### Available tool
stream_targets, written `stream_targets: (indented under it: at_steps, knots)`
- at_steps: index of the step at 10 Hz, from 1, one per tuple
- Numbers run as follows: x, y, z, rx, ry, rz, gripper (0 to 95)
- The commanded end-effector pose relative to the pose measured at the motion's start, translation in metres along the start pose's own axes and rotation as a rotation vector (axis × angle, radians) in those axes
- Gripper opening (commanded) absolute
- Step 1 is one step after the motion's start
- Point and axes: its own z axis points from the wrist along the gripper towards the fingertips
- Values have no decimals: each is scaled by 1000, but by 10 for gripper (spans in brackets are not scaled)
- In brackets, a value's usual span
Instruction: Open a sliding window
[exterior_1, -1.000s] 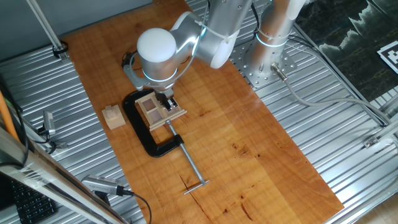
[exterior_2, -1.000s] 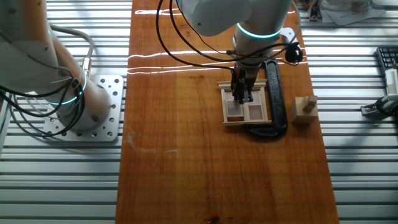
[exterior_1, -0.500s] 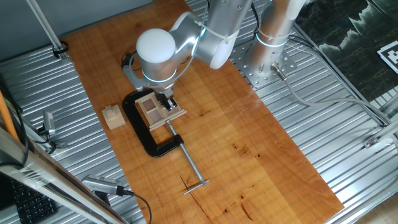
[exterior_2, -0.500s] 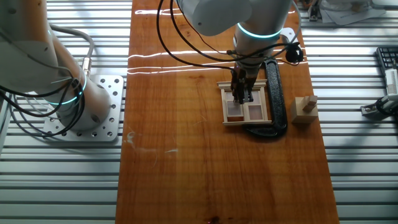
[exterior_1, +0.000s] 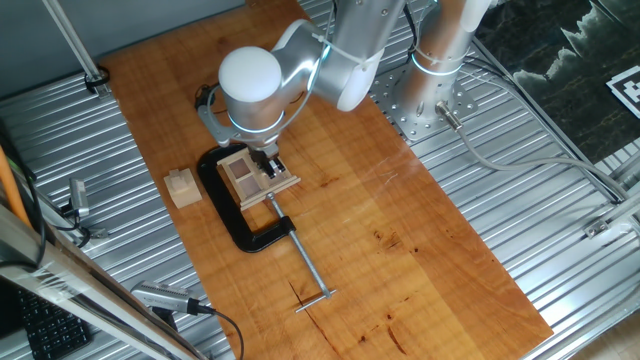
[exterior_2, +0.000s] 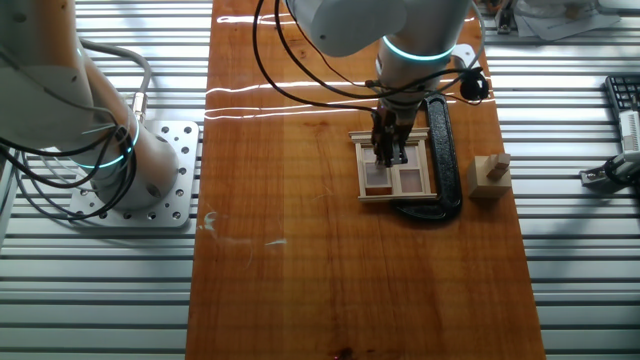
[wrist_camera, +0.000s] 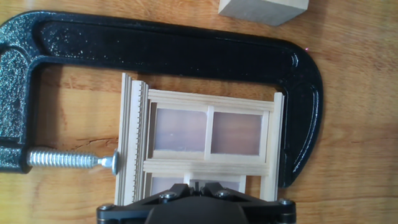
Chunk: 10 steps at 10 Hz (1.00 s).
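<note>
The sliding window (wrist_camera: 208, 134) is a small light-wood frame with brownish panes, lying flat and held in a black C-clamp (wrist_camera: 186, 53). In the hand view my gripper (wrist_camera: 198, 185) sits at the window's lower sash, jaws together, with nothing clearly between them. From one fixed view the gripper (exterior_1: 268, 163) points down onto the window (exterior_1: 243, 180). In the other fixed view the gripper (exterior_2: 389, 158) stands over the window (exterior_2: 410, 180) near its middle crossbar. Whether the tips touch the wood is hidden by the hand.
The C-clamp (exterior_1: 225, 205) has a long steel screw (exterior_1: 305, 265) reaching toward the table's near side. A stepped wooden block (exterior_1: 182, 187) stands beside the clamp (exterior_2: 445, 160), and the block (exterior_2: 490, 177) is near the board's edge. Ribbed metal surrounds the wooden board.
</note>
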Motion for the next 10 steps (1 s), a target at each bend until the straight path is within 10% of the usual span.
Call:
stream_targets:
  at_steps: [1,10]
  knots:
    - [1,1,1,-3,0,-1,0]
    - [1,1,1,-10,1,-4,0]
